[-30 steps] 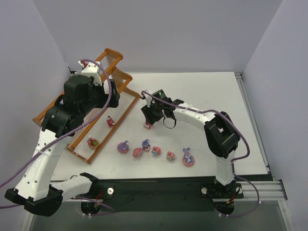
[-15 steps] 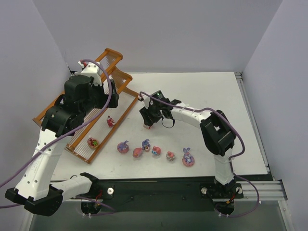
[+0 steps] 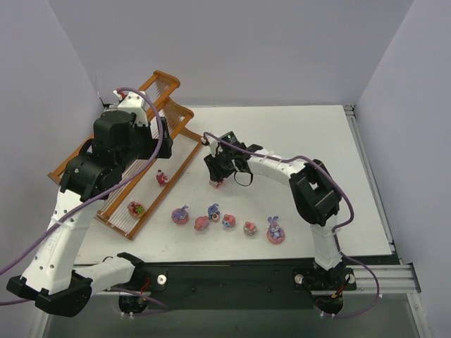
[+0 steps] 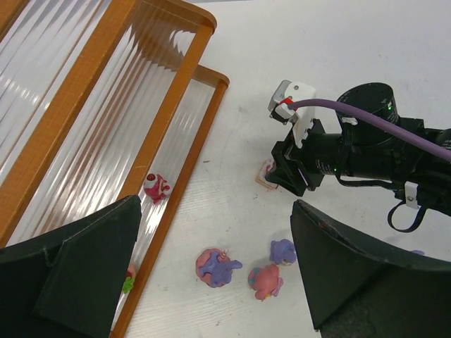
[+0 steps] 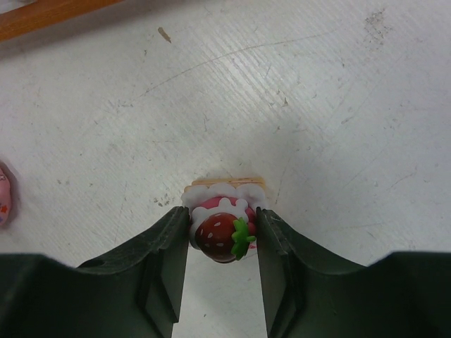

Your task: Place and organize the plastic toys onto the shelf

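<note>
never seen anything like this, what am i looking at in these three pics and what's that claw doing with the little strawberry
Two robot arms are bolted at the near edge of a white table. One picture looks down from above. The other two come from a camera on each arm's wrist, so you see that arm's own fingers. On the left stands an orange shelf with two toys on its lowest tier. Six more toys lie in a loose row on the table. The right gripper is pinching a strawberry toy that sits on the table. The left gripper hangs open above the shelf, holding nothing.
</note>
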### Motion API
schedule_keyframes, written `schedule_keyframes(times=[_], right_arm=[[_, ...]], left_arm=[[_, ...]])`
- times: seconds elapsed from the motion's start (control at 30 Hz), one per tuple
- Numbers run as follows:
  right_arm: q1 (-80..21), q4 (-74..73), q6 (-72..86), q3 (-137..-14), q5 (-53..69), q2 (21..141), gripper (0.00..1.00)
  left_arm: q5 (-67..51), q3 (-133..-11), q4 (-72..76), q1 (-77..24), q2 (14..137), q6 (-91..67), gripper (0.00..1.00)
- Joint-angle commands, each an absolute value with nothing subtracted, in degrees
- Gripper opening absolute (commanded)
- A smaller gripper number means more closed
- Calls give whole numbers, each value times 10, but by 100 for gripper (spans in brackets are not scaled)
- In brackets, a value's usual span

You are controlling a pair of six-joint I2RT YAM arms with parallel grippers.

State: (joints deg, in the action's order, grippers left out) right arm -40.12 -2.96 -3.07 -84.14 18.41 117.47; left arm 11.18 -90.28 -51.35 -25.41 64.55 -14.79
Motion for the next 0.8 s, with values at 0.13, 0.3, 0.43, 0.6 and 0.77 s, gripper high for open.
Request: schedule_keyframes(times=[0.13,0.3,0.43,0.6,0.77], right_arm=[[-419,-33,0,-932,168,1164,0],[-423,-20,21,-1026,173,1228,0],[-428,-4,24,-1097,164,1269,0],[-435,22,25,-1147,157,1318,0],[-443,61,32,-1153,149,1339,0]], left_arm=[[122,-918,-512,-253,626,-155,97],[127,-924,-525,-252,628,-163,97],[141,-940,-547,-252,630,-169,97],[156,-955,-571,-252,629,-177,97],[159,-966,-585,-252,634,-175,97]])
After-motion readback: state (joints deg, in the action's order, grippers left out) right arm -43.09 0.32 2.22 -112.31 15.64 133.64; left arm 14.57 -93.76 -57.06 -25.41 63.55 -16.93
